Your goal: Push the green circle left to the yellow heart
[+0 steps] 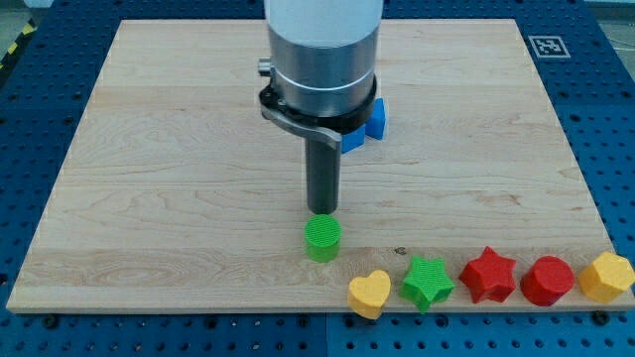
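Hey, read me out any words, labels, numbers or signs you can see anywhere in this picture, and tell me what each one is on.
No readable words, numbers or brand names anywhere.
Only sign: a black-and-white square marker pattern at the wooden board's top right corner; it holds no letters.
Blocks such as the green circle and yellow heart carry no markings.
My tip sits just above the green circle, unlabelled.

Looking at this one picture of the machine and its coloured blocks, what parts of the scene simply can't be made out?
- My tip: its very end meets the top edge of the green circle; whether they touch cannot be told.
- Blue block: mostly hidden behind the arm's body, so its shape is unclear.
- Arm: cut off by the view's top edge.
- Yellow block: at the view's right edge, shape uncertain.
- Yellow heart: fully visible.
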